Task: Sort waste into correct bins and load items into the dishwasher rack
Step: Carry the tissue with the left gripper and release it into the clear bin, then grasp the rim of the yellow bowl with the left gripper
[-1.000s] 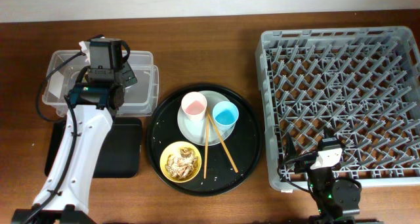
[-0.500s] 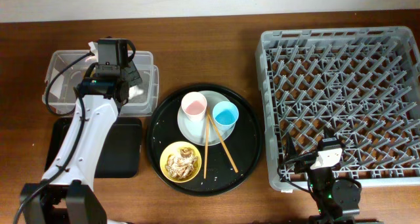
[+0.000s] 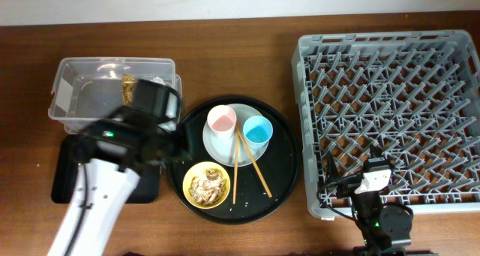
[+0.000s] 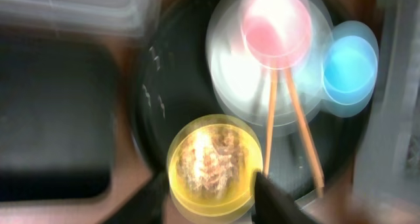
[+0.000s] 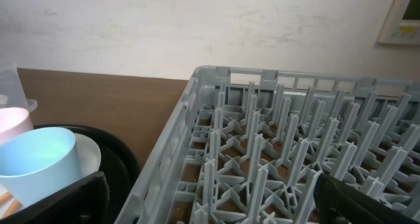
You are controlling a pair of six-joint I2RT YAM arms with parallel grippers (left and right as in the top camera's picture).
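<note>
Wooden table [image 3: 240, 53], left arm [image 3: 101, 200] over shallow black tray [image 3: 64, 172].

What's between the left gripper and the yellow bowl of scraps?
Nothing visible: the blurred wrist view shows the yellow bowl straight ahead of the left gripper, uncovered. The chopsticks lie beside its rack-side rim, not across it.

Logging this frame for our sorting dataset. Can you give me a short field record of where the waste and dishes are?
clear tub: snack wrapper inside
black tray: left of round tray
yellow bowl: on round tray, food scraps inside
plate: on round tray, pink cup on it, blue cup at its edge
chopsticks: across plate and round tray
dishwasher rack: no dishes inside
left fingers: apart, empty
right fingers: wide apart, empty
</note>
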